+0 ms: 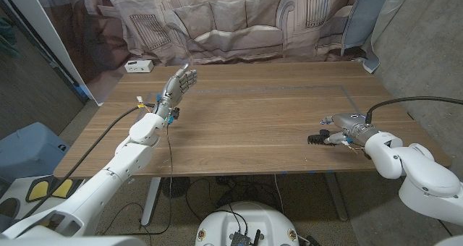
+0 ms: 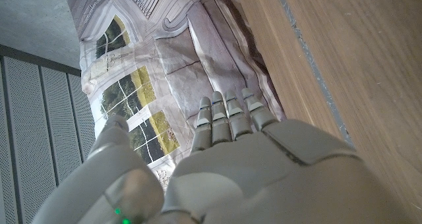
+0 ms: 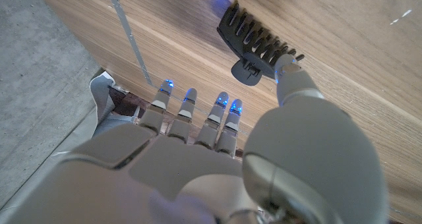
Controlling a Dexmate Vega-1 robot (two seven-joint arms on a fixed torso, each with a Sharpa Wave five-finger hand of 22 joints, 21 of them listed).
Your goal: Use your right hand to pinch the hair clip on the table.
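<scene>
Right robot hand point(image 3: 217, 158) | fingers apart, thumb tip touching | black hair clip point(image 3: 254, 43) on table point(image 1: 246, 123)

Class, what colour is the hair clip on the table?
The hair clip is black; the right wrist view shows it best.

- Wooden table point(image 1: 253, 123), with a thin taped line running across its far part.
- White box point(image 1: 138, 66) at the table's far left corner.
- Black clip point(image 1: 317, 139) near its front edge, seemingly lying flat.

Wooden table point(image 1: 246, 116), printed curtain point(image 1: 239, 18), concrete floor point(image 1: 412, 51)
</scene>
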